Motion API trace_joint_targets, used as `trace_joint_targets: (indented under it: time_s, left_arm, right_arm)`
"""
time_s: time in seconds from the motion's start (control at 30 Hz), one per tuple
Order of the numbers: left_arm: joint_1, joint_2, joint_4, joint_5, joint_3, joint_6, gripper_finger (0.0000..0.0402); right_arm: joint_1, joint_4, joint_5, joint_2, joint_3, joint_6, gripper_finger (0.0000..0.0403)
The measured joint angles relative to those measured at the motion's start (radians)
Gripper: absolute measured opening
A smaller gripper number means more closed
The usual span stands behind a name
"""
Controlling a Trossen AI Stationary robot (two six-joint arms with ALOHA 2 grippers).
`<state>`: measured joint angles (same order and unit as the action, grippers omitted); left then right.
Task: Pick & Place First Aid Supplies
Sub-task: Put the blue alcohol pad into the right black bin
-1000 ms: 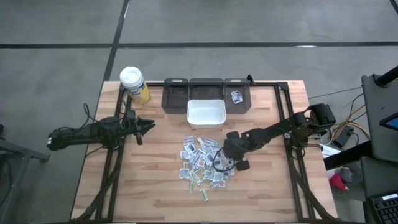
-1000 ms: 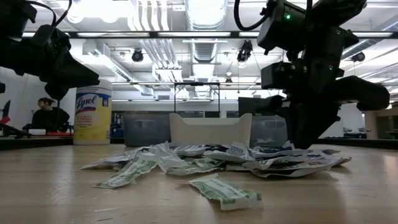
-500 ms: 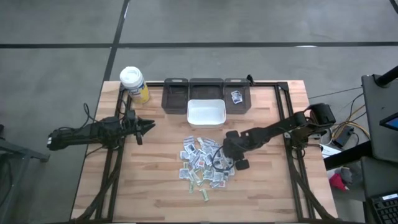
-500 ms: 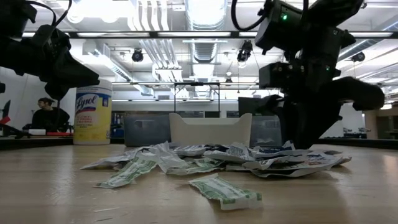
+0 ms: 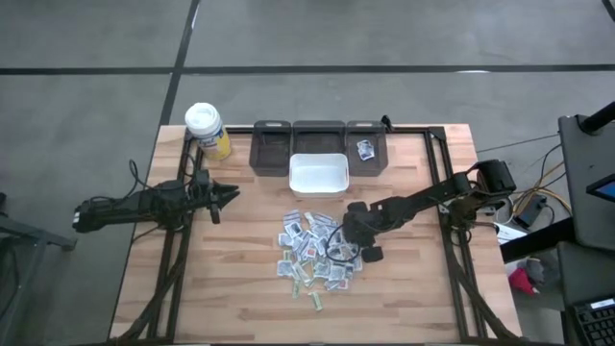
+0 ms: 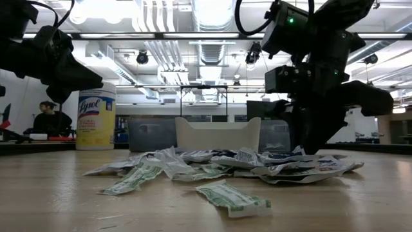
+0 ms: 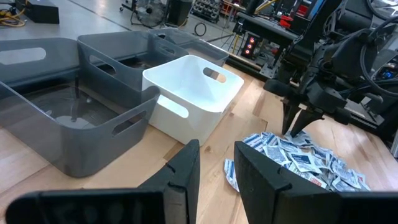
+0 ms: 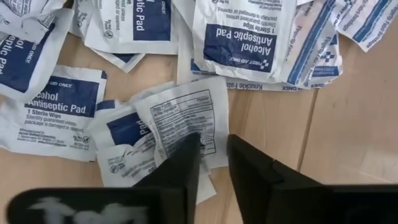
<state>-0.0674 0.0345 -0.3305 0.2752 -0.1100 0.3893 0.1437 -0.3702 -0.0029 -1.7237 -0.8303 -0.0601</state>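
Right gripper [image 8: 213, 163] sits low over the packet pile [image 5: 315, 250], fingers slightly apart, holding nothing; white bin [image 5: 318, 173] just beyond. Left gripper [image 7: 216, 169] idles, slightly open.

packet pile [image 6: 257, 164]: far side hidden behind right arm | grey bin [image 7: 37, 93]: cut by frame edge
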Motion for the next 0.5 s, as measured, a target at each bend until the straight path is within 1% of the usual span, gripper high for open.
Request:
trace_joint_targets:
  time_s: [0.23, 0.33, 0.5]
  left_arm:
    - [0.000, 0.000, 0.000, 0.000, 0.000, 0.000, 0.0094]
    - [0.000, 0.000, 0.000, 0.000, 0.000, 0.000, 0.0094]
    - [0.000, 0.000, 0.000, 0.000, 0.000, 0.000, 0.0094]
  right_arm:
    - [-0.001, -0.004, 0.006, 0.006, 0.001, -0.004, 0.0015]
    - [-0.002, -0.016, 0.006, 0.030, 0.003, -0.002, 0.0010]
    - [-0.002, -0.093, 0.006, 0.079, 0.008, 0.005, 0.0009]
